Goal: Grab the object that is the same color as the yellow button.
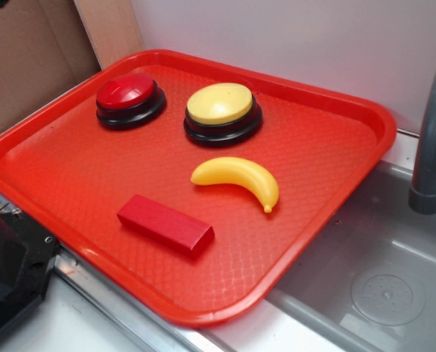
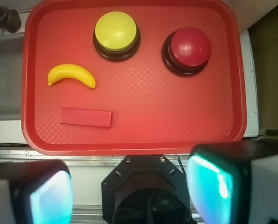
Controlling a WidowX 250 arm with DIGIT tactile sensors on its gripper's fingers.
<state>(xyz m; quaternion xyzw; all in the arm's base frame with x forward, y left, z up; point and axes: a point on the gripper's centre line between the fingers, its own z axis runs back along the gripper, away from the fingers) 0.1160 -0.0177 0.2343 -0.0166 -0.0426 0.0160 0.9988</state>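
The banana [image 2: 71,74], at eight o'clock from the yellow button [image 2: 116,31], looks light, rigid, slippery; its thick middle should be pinched. The gripper [image 2: 129,189] seems spread apart, empty.

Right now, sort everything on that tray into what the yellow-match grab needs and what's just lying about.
Needed:
- toy banana, the thing to grab
- yellow button, the color reference

Lying about:
- red button
- red block

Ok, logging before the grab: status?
Gripper open, above tray's near edge, holding nothing. Small glossy yellow toy banana lies free on red plastic tray, apart from red rectangular block. Path clear.
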